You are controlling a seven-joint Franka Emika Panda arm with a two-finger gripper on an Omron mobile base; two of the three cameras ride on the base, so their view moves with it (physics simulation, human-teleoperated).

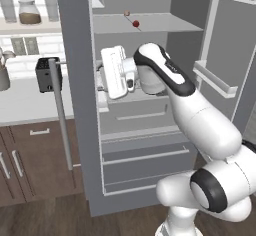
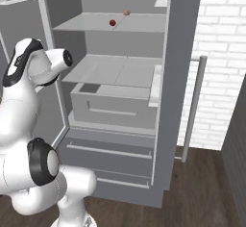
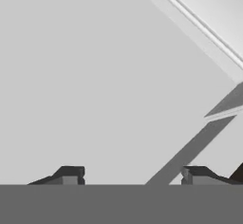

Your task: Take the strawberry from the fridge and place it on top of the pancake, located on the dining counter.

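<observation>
A: Item one, the tall flat grey fridge (image 1: 75, 105)?

B: Doors open, pale grey shelves and drawers exposed. It takes up the centre of the left base view. One long silver bar handle (image 1: 61, 115) hangs at left of centre in that view.

A: Item two, the tiny bright red roundish strawberry (image 1: 135, 24)?

B: On the upper pale grey shelf (image 1: 150, 24) inside the fridge, top centre of the left base view and upper centre of the right base view. A small tan-orange lump (image 1: 127, 13) sits near it, farther back on the same shelf, apart from it.

A: Item three, the two-finger gripper (image 3: 133, 174)?

B: Its two small dark fingertips (image 3: 70, 173) stand well apart at the bottom of the hand view, with nothing between them. Ahead of them lies plain pale grey fridge surface.

A: And the white arm with dark joints (image 1: 200, 125)?

B: It rises from the lower right of the left base view, its hand at the fridge's middle level, below the strawberry's shelf.

A: Anything else?

B: A black toaster (image 1: 47, 74) on a white worktop (image 1: 30, 102), left of that view, over dark brown wood cabinets (image 1: 30, 162).
</observation>
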